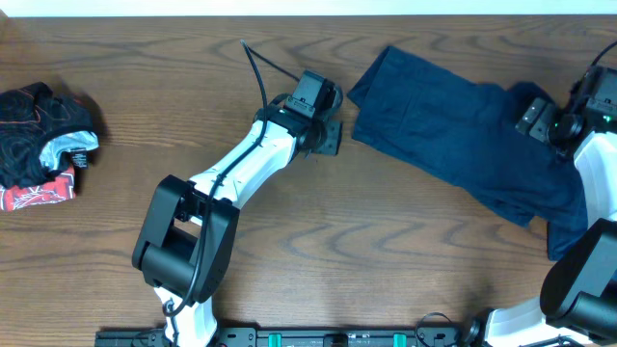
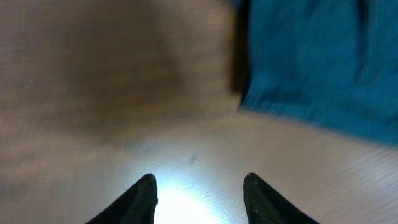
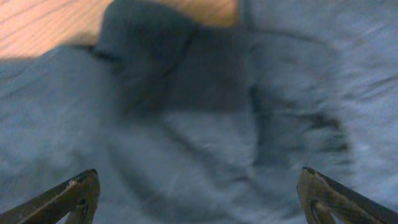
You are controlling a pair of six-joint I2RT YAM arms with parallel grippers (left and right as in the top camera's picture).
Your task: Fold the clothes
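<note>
The dark blue shorts [image 1: 453,135] lie on the right side of the brown wooden table [image 1: 386,251]. They are spread out fairly flat and slanted, with one end up near the middle of the table and the other end down by the right edge. The cloth has some bumps and soft folds in it.

The right gripper [image 1: 535,116] hangs over the right part of the shorts. In the right wrist view, blue cloth [image 3: 205,124] fills almost the whole picture. The two fingers of this gripper [image 3: 199,173] stand very wide apart, and nothing is between them. The picture is blurry, so I cannot tell if the tips touch the cloth.

The left gripper [image 1: 328,135] is just beside the left edge of the shorts, over bare table. In the left wrist view its gripper [image 2: 199,180] is part way open and holds nothing. The blue cloth [image 2: 317,56] is ahead of it and to one side.

Far away, at the left edge of the table, sits a bunched pile of other clothes [image 1: 43,145] in black, red and light blue.
</note>
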